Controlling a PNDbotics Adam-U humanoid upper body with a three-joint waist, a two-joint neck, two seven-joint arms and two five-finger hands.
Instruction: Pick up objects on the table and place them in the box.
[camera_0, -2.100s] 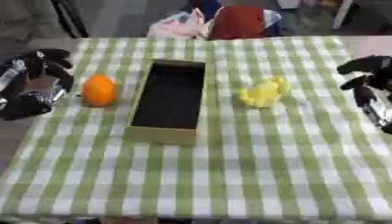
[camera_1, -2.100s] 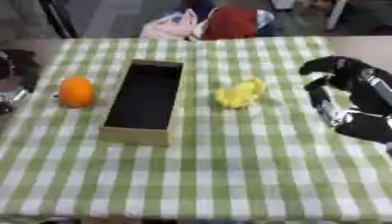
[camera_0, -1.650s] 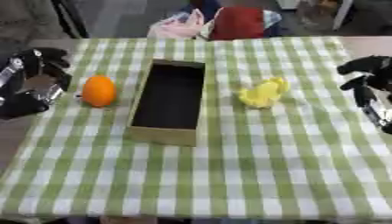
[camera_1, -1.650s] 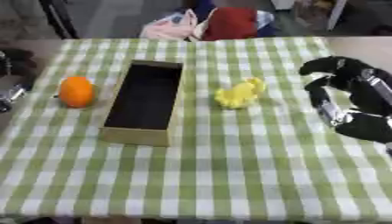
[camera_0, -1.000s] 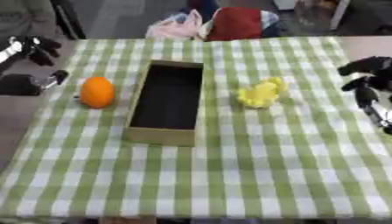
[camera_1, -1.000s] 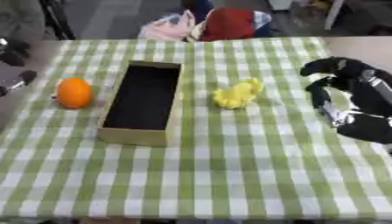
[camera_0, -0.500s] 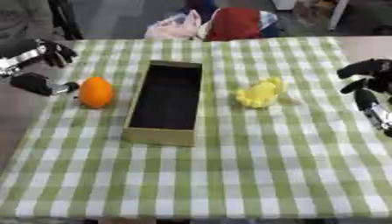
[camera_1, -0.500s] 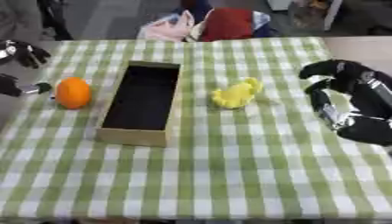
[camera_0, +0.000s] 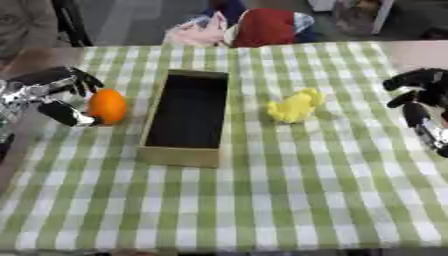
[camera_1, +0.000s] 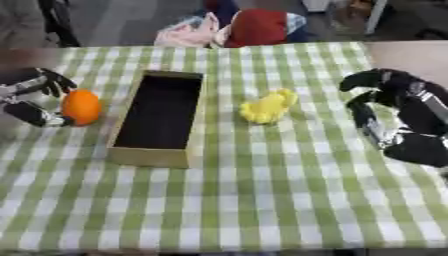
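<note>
Left of the box (camera_0: 187, 116), the left hand (camera_0: 48, 94) brackets the orange (camera_0: 108, 106), fingers spread wide; right hand (camera_1: 398, 116) idles relaxed.

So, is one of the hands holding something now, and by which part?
Nothing is held yet. The left hand is open around the orange, thumb and fingers on either side, not closed on it. The right hand is idle, away from the yellow toy.

Box (camera_0: 186, 117) mid-table (camera_0: 289, 200); fruit (camera_0: 108, 106) left of it beside left hand (camera_0: 48, 95); toy (camera_0: 293, 106) right, right hand (camera_1: 398, 117) beyond
</note>
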